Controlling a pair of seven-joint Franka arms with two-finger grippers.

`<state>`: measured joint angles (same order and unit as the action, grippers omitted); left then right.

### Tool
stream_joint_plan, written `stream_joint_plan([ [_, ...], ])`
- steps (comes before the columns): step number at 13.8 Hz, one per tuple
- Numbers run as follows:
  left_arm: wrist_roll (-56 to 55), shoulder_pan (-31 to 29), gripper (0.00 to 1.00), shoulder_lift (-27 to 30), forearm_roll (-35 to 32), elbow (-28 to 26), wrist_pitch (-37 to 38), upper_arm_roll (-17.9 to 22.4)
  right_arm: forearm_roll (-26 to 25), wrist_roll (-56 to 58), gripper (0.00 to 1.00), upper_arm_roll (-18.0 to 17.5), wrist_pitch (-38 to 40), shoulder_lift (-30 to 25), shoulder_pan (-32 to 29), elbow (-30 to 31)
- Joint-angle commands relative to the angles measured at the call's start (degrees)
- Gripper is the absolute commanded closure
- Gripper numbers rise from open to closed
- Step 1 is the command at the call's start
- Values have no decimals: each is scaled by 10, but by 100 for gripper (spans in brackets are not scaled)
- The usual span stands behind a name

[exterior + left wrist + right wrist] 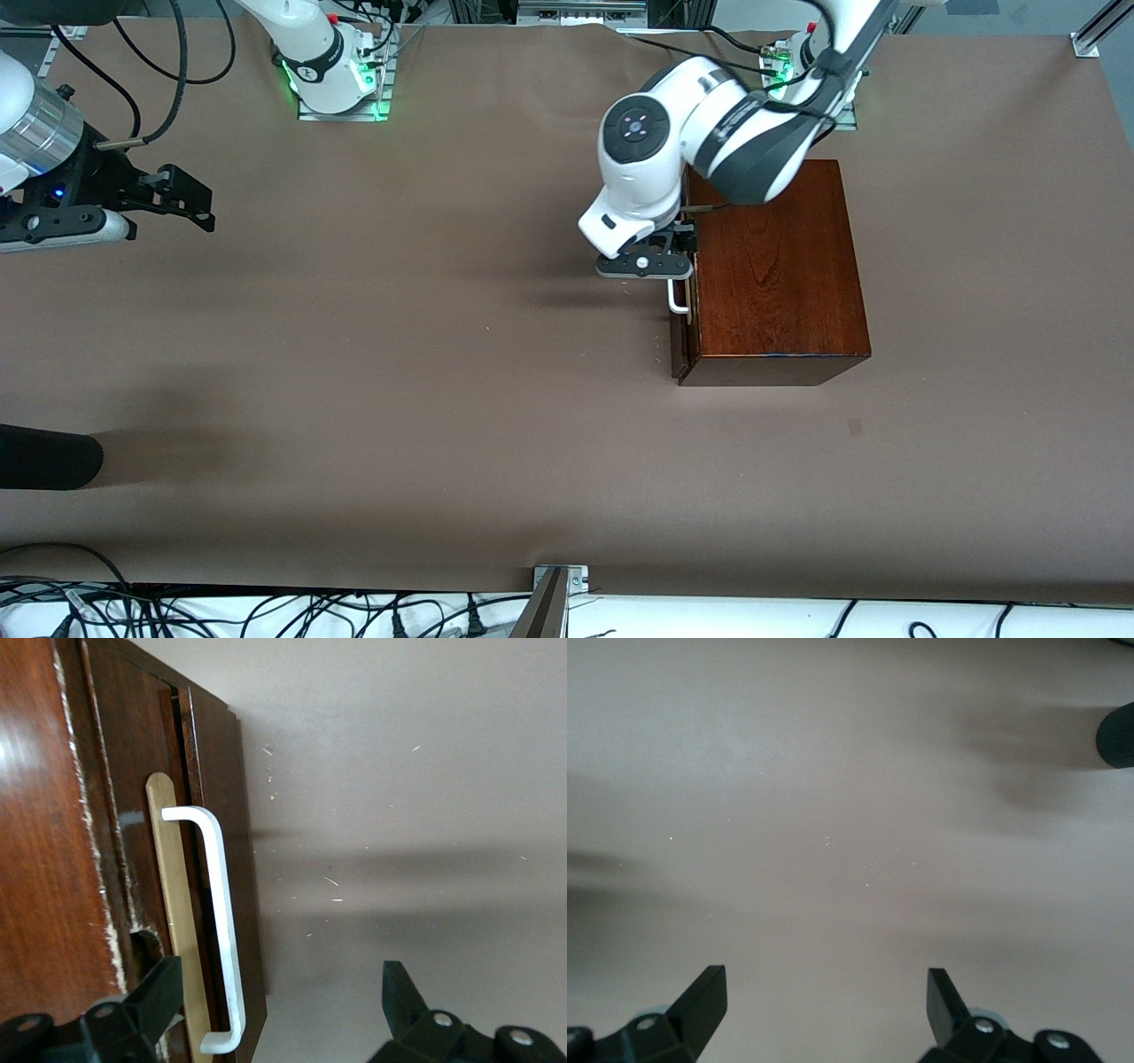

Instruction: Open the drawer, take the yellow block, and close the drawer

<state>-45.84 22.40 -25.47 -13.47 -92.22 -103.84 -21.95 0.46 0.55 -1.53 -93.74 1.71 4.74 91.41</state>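
One drawer (680,292), two open pincers.

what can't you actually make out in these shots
- Yellow block: in no view; the drawer looks all but shut, hiding its inside.
- Handle: in the front view the open left pincer covers its upper end.
- Right pincer, open over bare table: front view's edge crops its arm.
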Motion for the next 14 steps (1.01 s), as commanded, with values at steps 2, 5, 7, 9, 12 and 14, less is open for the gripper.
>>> stream_joint_plan([
  [2, -56, 19, 0, 6, -62, -44, -11, 1, 11, -5, 0, -1, -3, 1, -1, -10],
  [5, -79, 20, 0, 0, -75, -67, -49, 1, 13, -5, 0, -1, -7, 3, 0, -8],
  [7, -91, 21, 0, -11, -75, -67, -52, 1, 15, -5, 0, -1, -7, 6, 1, -10],
  [9, -92, 21, 0, -18, -83, -67, -52, 1, 15, -5, 0, -1, 0, 6, 1, -9],
  [12, -103, 23, 0, -32, -88, -68, -68, 1, 14, -5, 0, -6, 0, 3, 3, -10],
  [14, -123, 34, 0, -42, -92, -68, -76, 1, 15, -5, 0, -7, 1, 3, 3, -10],
])
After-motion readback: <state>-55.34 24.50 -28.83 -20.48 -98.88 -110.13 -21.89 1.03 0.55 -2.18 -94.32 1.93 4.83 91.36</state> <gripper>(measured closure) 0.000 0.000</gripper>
